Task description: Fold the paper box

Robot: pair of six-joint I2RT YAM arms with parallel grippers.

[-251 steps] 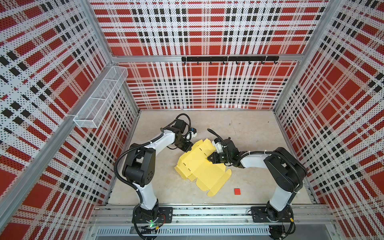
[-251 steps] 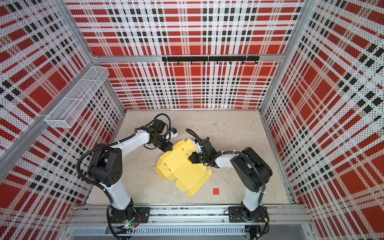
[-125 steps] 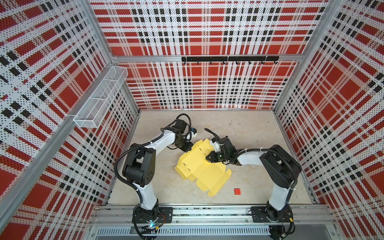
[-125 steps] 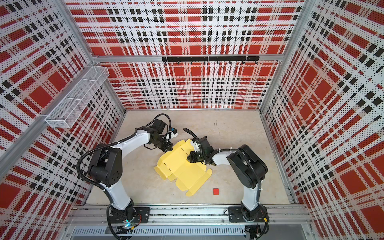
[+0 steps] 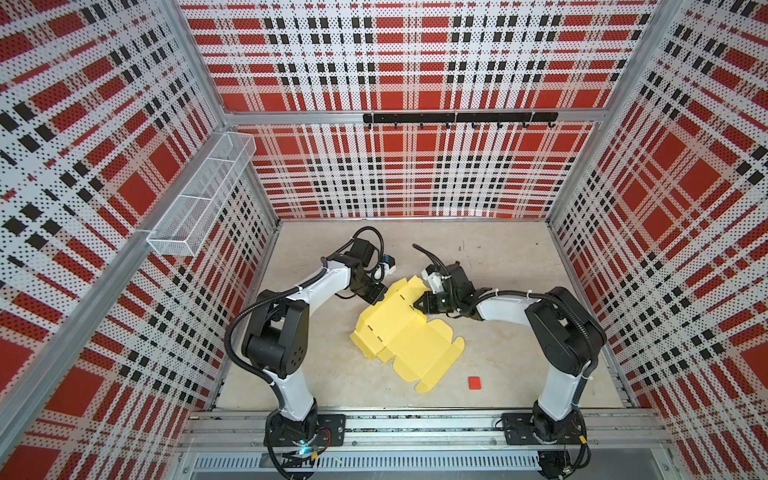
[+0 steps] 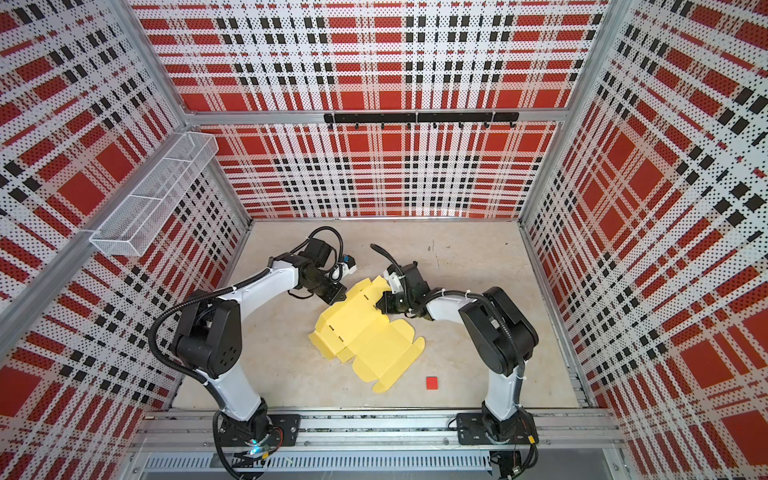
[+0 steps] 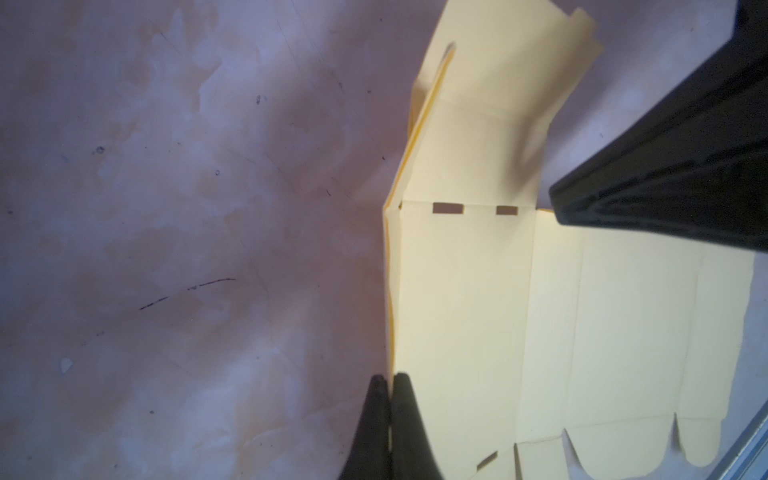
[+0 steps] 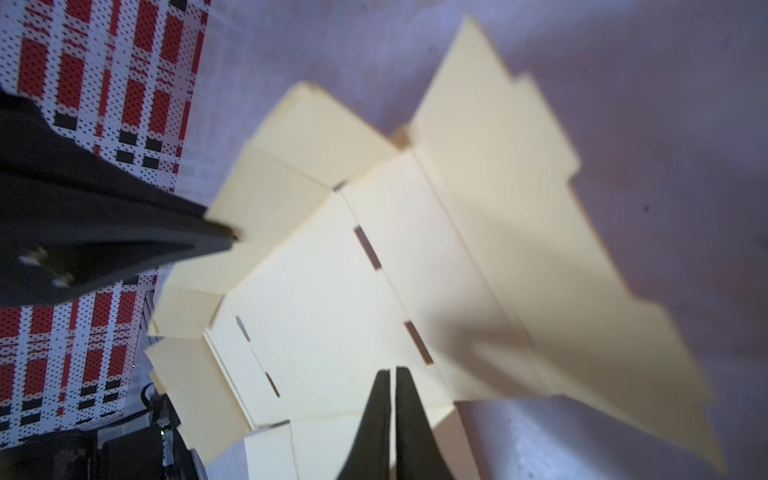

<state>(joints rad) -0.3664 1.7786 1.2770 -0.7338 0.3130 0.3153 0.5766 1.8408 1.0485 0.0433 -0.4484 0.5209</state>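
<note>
– While the card lies only part-folded, what is entered, left to right?

– Item, left claw [image 7: 388, 378]: fingers together, clamped on the upturned side edge of the paper box [image 5: 405, 332]. Item, paper box: on the table [image 5: 498, 270] between the two arms, mostly flat, one side strip folded up. Item, right claw [image 5: 417, 305]: fingers together, nothing seen between them, tips at the card's far edge beside a slit (pressing or merely touching, I cannot tell).

– Hazards?

– Three, by my judgement. Thin card may tear, or crease off its score line, if the left claw pulls while the right pins it. The pinched strip may slip free, though the hold sits partway along it. The sheet may skid over the smooth table if neither claw anchors it.

– Count.

– Wire basket [image 5: 199, 199], one, on the left wall. Arms, two. Claws, two. Paper box, one. Red square [image 5: 474, 382], one, near the box's front flap, not touching.
</note>
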